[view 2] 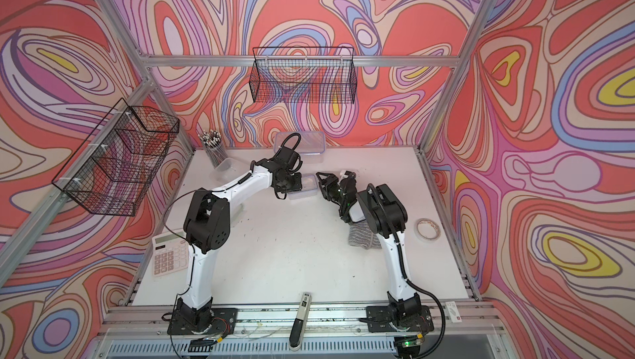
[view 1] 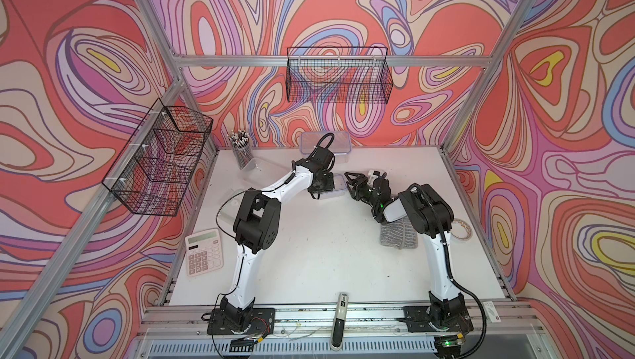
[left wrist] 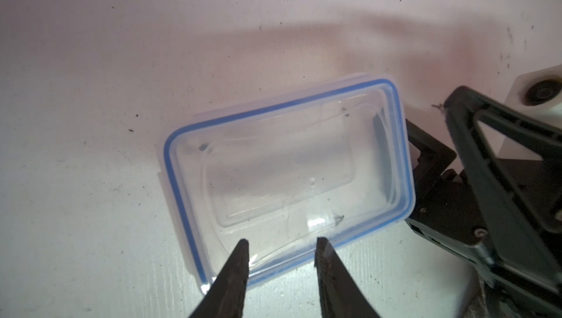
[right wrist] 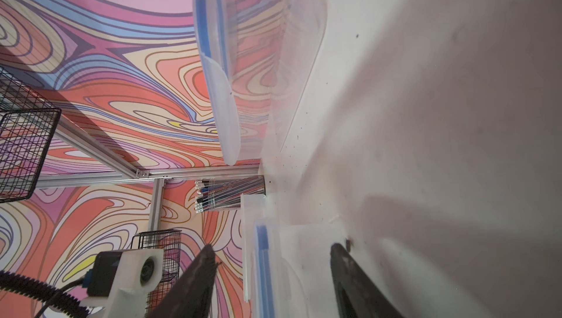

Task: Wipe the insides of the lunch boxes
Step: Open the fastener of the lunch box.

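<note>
Lunch boxes, three in all, sit on the table [view 1: 326, 254]: the big box [view 1: 342, 144] at the back, the middle box [view 1: 259, 165] by the pen cup [view 1: 241, 154], the small box [left wrist: 289, 173] between my left hand [left wrist: 282, 242] and right hand [right wrist: 273, 248], both open, holding nothing.

Left gripper [left wrist: 281, 242] points down, right gripper [right wrist: 273, 246] lies sideways facing it, tips close together, both with jaws parted.

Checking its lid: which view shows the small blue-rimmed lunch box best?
The left wrist view: the small lunch box sits mid-picture, seen almost whole from above. In both top views the box is tiny and half hidden by the left arm. The right wrist view shows only its edge.
</note>
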